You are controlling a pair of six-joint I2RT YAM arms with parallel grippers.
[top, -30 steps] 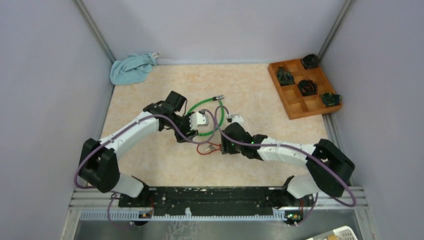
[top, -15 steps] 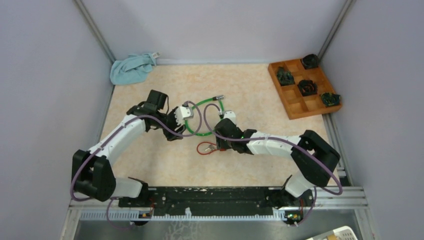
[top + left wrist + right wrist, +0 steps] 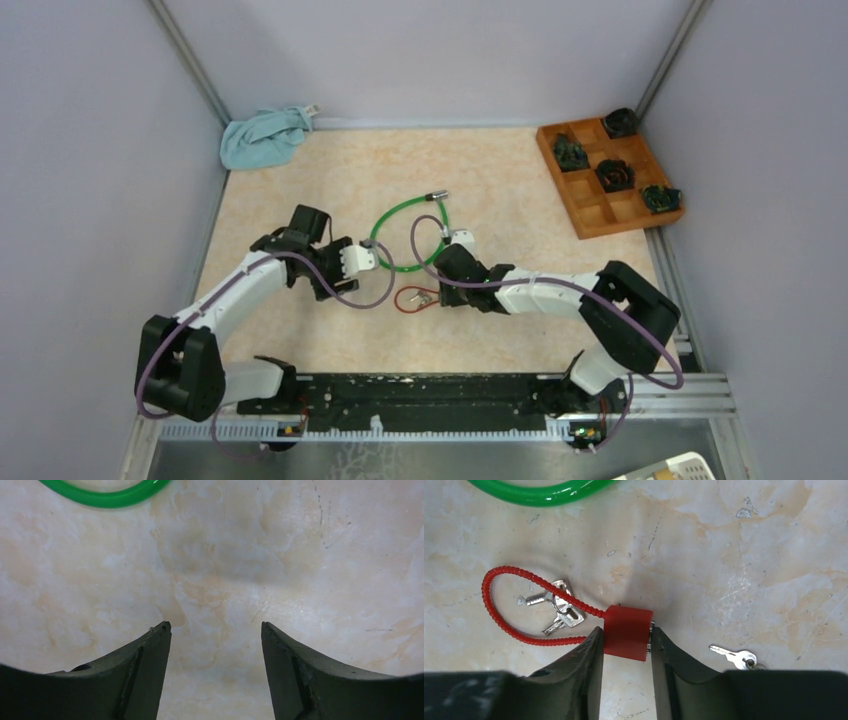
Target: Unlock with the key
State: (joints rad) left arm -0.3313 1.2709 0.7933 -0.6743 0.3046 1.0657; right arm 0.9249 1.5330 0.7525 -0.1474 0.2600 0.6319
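A red lock point(image 3: 626, 622) with a red coiled cable loop point(image 3: 499, 575) lies on the marbled table. Two small keys point(image 3: 556, 607) on a ring lie on the table under that loop. A loose silver key point(image 3: 734, 656) lies to the right of the lock. My right gripper point(image 3: 626, 632) has its fingers against both sides of the lock body, which rests on the table. In the top view the right gripper point(image 3: 443, 287) sits beside the red loop point(image 3: 408, 298). My left gripper point(image 3: 215, 626) is open over bare table, with nothing between its fingers; in the top view the left gripper point(image 3: 365, 257) sits left of the loop.
A green cable point(image 3: 400, 235) curves on the table just beyond both grippers. A wooden compartment tray point(image 3: 590, 215) holding dark objects stands at the back right. A blue cloth point(image 3: 262, 137) lies in the back left corner. Grey walls enclose the table.
The left arm has drawn back to the left, away from the green cable, and its jaws have widened. The right gripper has moved onto the red lock and narrowed around its body.
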